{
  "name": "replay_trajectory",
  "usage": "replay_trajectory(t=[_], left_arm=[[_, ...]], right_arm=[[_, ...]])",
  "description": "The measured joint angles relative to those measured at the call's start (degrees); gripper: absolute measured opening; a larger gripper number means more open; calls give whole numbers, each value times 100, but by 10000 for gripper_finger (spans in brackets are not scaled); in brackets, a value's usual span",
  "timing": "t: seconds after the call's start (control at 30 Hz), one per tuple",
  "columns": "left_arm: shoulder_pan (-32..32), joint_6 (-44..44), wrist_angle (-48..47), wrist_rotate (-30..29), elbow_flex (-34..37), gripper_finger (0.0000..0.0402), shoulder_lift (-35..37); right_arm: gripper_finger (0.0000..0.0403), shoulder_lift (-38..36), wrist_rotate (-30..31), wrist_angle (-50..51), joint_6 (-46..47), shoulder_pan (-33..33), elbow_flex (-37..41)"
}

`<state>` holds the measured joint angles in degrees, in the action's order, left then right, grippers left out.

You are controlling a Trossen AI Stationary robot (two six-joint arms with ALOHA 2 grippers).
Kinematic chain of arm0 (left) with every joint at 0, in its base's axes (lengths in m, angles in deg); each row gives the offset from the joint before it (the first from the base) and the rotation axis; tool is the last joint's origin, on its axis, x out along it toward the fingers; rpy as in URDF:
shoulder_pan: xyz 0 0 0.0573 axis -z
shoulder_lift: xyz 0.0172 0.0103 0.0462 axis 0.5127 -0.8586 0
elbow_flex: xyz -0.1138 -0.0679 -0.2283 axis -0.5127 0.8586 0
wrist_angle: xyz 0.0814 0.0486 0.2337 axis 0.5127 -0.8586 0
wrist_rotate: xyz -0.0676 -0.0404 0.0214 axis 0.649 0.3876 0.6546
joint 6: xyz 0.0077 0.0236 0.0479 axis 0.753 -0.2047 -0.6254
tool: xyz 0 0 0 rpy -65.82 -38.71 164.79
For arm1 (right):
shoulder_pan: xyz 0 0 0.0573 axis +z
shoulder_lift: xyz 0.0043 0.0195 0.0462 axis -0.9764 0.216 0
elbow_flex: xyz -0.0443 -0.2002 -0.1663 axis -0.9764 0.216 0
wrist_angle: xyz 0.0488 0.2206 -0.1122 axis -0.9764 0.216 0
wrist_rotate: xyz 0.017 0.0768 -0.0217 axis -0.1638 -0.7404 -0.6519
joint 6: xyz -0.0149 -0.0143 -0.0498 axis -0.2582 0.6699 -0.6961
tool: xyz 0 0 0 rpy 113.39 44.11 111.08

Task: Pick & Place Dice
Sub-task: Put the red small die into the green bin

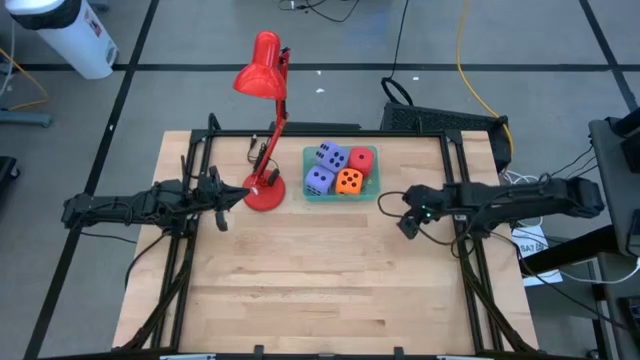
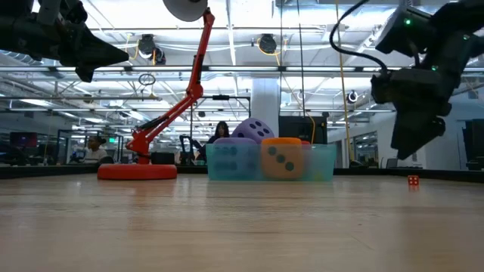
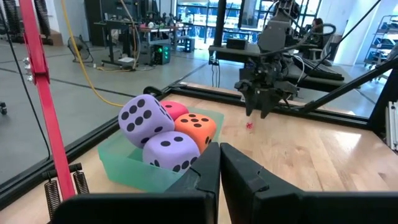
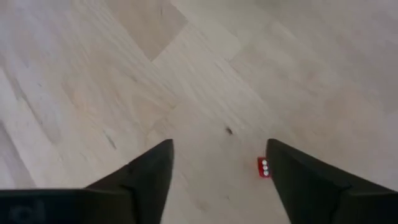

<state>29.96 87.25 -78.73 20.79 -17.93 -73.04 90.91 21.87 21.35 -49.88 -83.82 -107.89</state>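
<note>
Four soft dice sit together in a light green tray [image 1: 340, 197]: two purple [image 1: 331, 155] [image 1: 319, 179], one orange [image 1: 349, 181] and one red [image 1: 363, 160]. In the left wrist view, one purple die [image 3: 144, 118] rests on top of the others. My left gripper [image 1: 240, 196] hovers shut to the tray's left, by the lamp base. My right gripper [image 1: 407, 222] hangs open to the tray's right, above the table and pointing down. A tiny red die [image 4: 263, 167] lies on the wood just inside one of its fingers, untouched.
A red desk lamp stands on its round base [image 1: 265, 195] just left of the tray, its arm leaning toward the far edge and its shade [image 1: 260, 70] beyond the table. Bare wood fills the near half of the table. People sit in the room behind.
</note>
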Motion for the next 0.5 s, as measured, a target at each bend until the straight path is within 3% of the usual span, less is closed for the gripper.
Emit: replay_trajectory(t=[0.2,0.33,0.5], left_arm=[[0,-2,0,0,0,21,0],[0,-7,1,0,0,21,0],[0,-9,-1,0,0,21,0]], right_arm=[[285,486,-190,1088,119,-128,-553],[286,932,-282,1570,-148,-72,-985],[278,1237,-115,1454,-1155,-75,-1129]])
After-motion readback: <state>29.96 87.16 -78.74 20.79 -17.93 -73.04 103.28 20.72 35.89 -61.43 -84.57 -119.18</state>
